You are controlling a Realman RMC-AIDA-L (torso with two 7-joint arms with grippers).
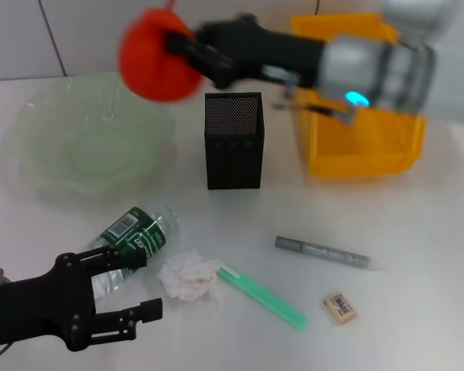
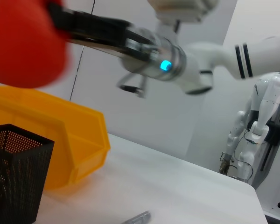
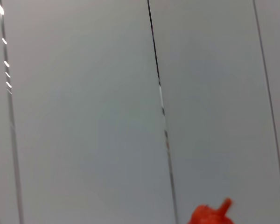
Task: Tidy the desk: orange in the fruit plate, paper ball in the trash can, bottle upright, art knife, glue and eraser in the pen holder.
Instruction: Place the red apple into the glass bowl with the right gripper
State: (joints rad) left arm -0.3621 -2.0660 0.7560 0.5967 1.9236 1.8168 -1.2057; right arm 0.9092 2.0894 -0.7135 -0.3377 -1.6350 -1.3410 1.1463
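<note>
My right gripper is shut on the orange and holds it in the air, above the table between the pale green fruit plate and the black mesh pen holder. The orange also shows in the left wrist view and in the right wrist view. My left gripper is open, low at the front left, next to the lying green-labelled bottle and the paper ball. The green art knife, grey glue stick and eraser lie on the table.
A yellow bin stands behind and right of the pen holder; it also shows in the left wrist view. The white wall is close behind the table.
</note>
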